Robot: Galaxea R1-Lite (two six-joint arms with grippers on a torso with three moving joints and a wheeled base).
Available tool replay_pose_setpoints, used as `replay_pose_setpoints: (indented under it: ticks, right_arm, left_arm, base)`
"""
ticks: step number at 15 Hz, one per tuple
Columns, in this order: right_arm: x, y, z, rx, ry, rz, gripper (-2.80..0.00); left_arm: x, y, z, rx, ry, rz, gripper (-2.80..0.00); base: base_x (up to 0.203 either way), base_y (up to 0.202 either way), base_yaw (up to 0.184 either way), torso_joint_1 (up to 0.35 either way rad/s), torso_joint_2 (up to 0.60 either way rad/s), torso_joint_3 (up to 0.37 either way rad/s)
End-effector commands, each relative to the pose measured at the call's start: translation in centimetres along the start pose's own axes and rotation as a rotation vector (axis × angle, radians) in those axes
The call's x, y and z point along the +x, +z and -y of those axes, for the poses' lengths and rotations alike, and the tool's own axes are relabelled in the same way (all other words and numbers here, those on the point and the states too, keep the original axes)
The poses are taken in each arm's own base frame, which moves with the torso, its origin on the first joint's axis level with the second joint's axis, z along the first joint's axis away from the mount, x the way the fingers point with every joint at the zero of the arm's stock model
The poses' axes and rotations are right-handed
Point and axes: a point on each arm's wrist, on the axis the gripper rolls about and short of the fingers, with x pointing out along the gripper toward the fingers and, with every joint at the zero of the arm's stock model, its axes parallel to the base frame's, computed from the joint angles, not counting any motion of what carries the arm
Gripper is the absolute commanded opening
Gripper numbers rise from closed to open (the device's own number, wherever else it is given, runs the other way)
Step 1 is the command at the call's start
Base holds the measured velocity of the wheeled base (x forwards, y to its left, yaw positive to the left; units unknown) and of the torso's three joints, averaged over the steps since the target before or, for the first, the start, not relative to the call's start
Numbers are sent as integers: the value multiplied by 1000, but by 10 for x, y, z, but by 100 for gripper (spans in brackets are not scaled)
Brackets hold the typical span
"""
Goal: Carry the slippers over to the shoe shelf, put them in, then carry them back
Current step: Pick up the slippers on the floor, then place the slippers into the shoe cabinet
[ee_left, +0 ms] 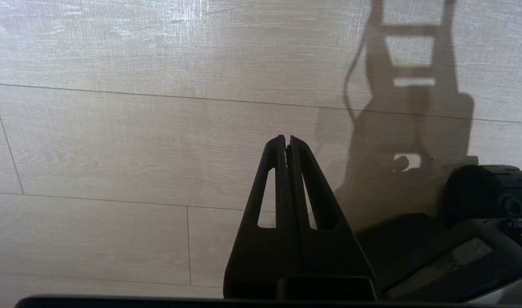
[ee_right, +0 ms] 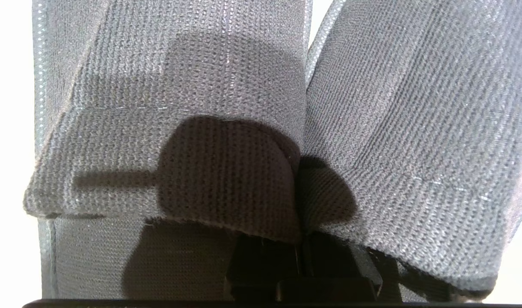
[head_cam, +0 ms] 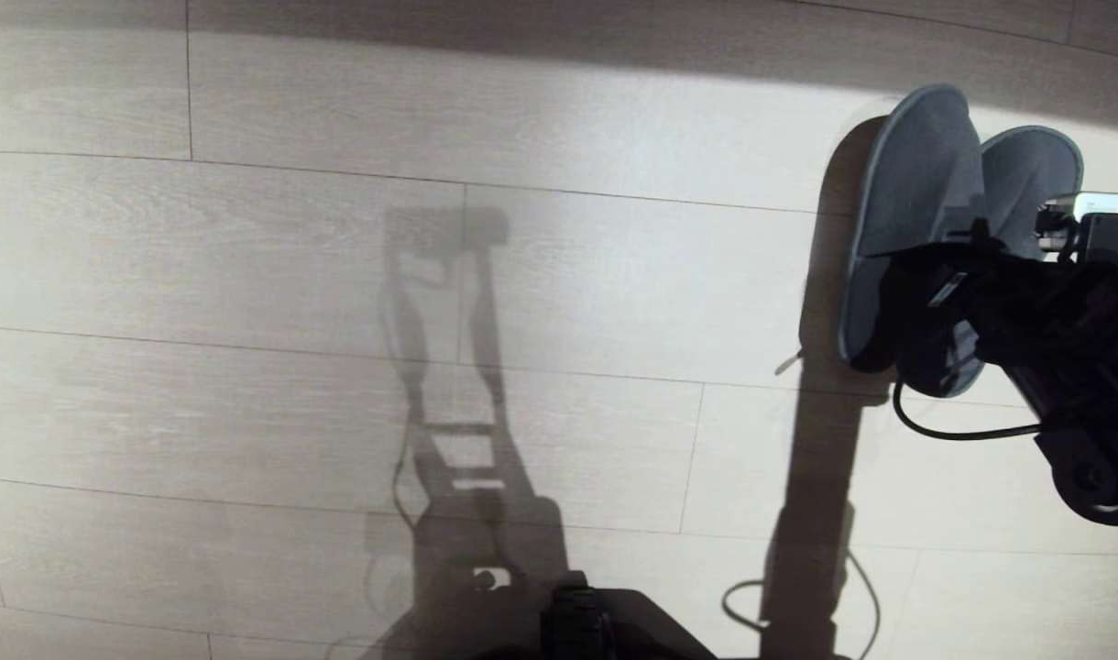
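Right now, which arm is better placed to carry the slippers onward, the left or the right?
The right. The right gripper is already shut on the slippers, both straps pinched together. The left gripper is shut, holds nothing, and only bare floor lies before it.

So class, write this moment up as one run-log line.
right pincer: shut on slippers, pinching both straps | slippers: side by side above floor | left pincer: shut, empty, parked

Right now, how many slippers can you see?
2. Both slippers hang side by side off the floor, pinched together in the right gripper at the right of the head view: one nearer the middle, the other beside it, partly behind the arm.
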Motion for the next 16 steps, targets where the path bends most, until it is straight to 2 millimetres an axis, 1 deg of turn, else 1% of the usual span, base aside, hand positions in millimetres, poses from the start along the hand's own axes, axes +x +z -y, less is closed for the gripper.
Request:
replay_pose_setpoints:
  ticks: [1,3,5,6,9,14,16]
  right_arm:
    - [-22,25,-1,-1,20,27,-280]
    - [-52,41,-4,-1,88,1,-280]
    - [-86,54,-6,-7,171,-25,-280]
    - [-106,58,-7,-17,212,-43,-280]
    - [-156,63,-10,-33,307,-51,-280]
    - [-224,85,-14,-41,418,-4,-280]
    - [-253,88,-16,-30,476,-30,-280]
  left_arm:
    - [0,0,0,0,2,1,-280]
    - [0,0,0,0,0,2,-280]
    - [0,0,0,0,1,2,-280]
    - [0,0,0,0,2,2,-280]
    - [0,0,0,0,0,1,-280]
    - [0,0,0,0,1,2,-280]
    - [0,0,0,0,0,2,-280]
  base:
    - [0,0,0,0,0,0]
    - [0,0,0,0,0,0]
    - [0,0,0,0,0,0]
    - [0,0,0,0,0,0]
    - [0,0,0,0,0,0]
    - [0,0,0,0,0,0]
    - [0,0,0,0,0,0]
